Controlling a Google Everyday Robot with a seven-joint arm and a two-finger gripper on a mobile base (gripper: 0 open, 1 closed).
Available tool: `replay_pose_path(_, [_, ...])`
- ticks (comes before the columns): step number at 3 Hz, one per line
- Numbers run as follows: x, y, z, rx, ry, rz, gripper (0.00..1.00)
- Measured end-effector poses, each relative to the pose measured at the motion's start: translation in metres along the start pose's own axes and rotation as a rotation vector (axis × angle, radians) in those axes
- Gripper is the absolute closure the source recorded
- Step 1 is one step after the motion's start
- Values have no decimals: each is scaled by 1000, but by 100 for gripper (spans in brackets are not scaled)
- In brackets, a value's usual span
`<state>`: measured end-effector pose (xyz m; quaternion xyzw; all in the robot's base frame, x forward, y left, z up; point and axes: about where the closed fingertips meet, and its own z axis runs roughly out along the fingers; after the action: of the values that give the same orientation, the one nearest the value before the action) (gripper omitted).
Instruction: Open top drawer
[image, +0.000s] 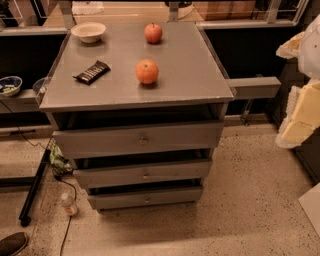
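Observation:
The top drawer (139, 140) is the widest grey front of three, just under the cabinet's top, with a small round metal knob (143, 140) at its centre. A dark gap shows above its front panel. Two narrower grey drawers (144, 174) sit below it. My gripper (299, 117) shows as pale cream and white parts at the right edge of the camera view. It is well to the right of the cabinet, higher than the top drawer, and touches nothing.
On the cabinet top (190, 75) lie a white bowl (88, 31), a red apple (153, 33), an orange (147, 71) and a dark snack bar (92, 72). On the floor at the left are a small bottle (69, 204), a green bag (59, 161), a cable, a black pole (34, 189) and a shoe (12, 243).

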<state>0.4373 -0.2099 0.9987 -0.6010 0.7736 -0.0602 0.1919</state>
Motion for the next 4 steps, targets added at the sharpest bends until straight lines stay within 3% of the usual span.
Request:
replay_pose_path(1, [0,0,0,0,0,0,0])
replay_pose_path(4, [0,0,0,0,0,0,65])
